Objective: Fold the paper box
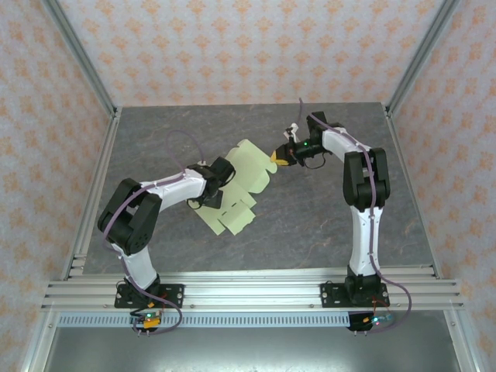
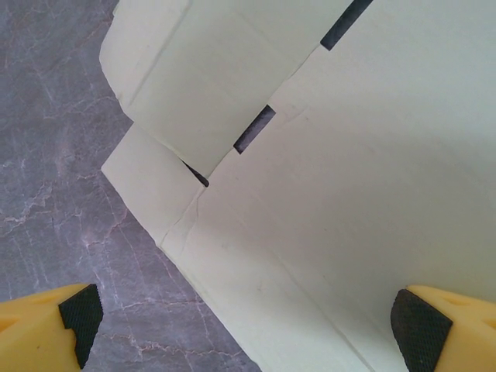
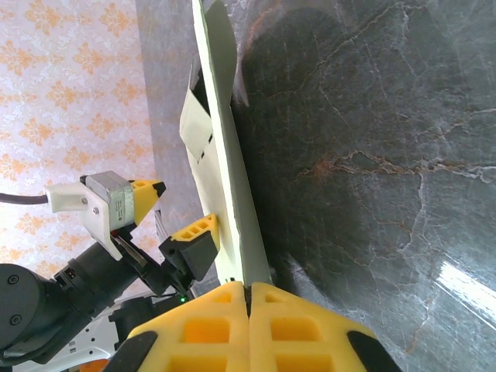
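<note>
The paper box is a flat pale green die-cut sheet with flaps and slots, lying mid-table. My right gripper is shut on the sheet's right edge. In the right wrist view its yellow fingers meet on the thin card, which runs edge-on away from them and casts a shadow on the table. My left gripper hovers over the sheet's left part, jaws wide open. In the left wrist view the creased card spreads below the left gripper, with nothing between its fingers.
The sheet rests on a dark grey marbled tabletop. Aluminium rails run along the near edge, with posts at the back corners and patterned walls around. The left gripper sits close beside the card in the right wrist view.
</note>
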